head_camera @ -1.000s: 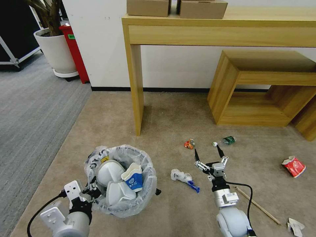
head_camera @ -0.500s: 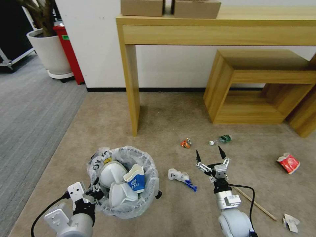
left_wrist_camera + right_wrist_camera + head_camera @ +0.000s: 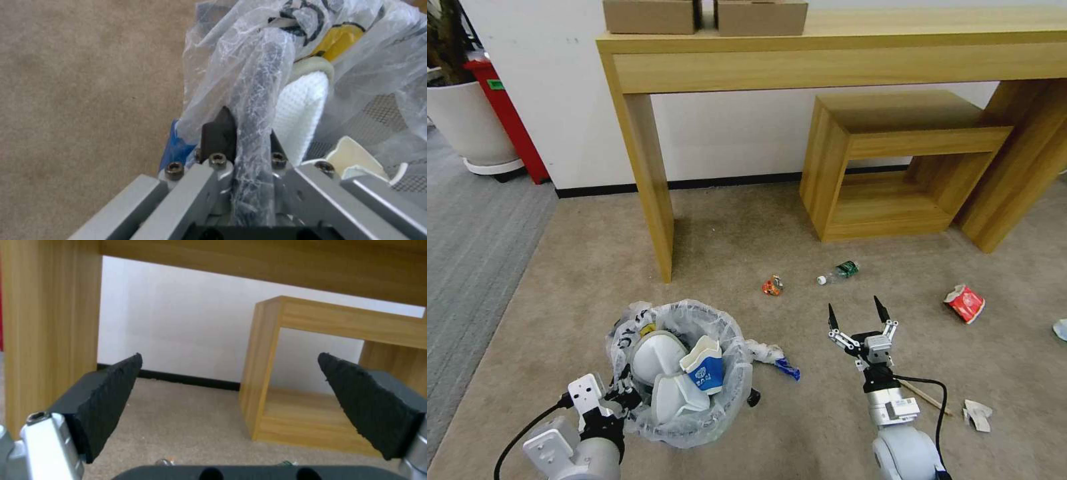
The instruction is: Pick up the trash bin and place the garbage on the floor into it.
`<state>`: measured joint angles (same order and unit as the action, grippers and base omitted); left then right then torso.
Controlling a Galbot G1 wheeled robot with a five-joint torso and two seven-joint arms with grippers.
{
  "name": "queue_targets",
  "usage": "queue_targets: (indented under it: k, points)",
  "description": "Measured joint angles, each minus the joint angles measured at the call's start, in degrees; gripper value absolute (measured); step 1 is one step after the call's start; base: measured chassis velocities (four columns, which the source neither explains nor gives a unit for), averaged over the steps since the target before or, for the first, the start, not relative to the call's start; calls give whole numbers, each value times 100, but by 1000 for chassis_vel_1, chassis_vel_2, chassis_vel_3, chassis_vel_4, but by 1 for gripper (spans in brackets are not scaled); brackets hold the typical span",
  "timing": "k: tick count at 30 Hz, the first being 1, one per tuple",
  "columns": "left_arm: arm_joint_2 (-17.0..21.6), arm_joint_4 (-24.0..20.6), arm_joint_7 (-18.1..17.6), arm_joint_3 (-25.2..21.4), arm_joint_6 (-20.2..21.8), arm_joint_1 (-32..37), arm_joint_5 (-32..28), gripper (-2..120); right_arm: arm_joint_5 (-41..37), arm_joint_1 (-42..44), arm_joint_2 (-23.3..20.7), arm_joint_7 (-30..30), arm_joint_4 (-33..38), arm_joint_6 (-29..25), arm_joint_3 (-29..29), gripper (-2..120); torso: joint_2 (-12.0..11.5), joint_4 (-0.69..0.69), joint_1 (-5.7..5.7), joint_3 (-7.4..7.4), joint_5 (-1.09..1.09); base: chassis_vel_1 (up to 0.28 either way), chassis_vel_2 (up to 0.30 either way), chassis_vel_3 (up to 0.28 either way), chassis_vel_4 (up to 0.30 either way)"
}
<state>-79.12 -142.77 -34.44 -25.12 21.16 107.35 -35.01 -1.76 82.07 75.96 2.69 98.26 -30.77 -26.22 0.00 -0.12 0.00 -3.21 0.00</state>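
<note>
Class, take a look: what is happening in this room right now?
A wheeled robot is clearing litter. Its left tool is shut on the rim of the trash bin, which already holds two white slippers. Its right tool hangs open above the floor, holding nothing. A red packet, a small bottle and a wooden stick lie loose.

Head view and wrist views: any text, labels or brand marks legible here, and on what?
None can be read.
Trash bin liner: black print, crumpled, unreadable.
Blue-and-white carton inside the bin: white logo, too small.
Red packet: markings blurred.
Red object by the wall: green label, illegible.
</note>
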Motion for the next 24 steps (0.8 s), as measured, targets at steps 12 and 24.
queue_targets:
  k: [12,24]
  points:
    - [-26,-23,-2,52,-28,72,122,0,100,20,81,-92,-91,-57,76,100,0,-1,0,0,0,0,0,0,0]
    - [106,-33,-128,-113,21,-26,-155,0,95,-38,94,-213,-259,-114,79,100,0,-1,0,0,0,0,0,0,0]
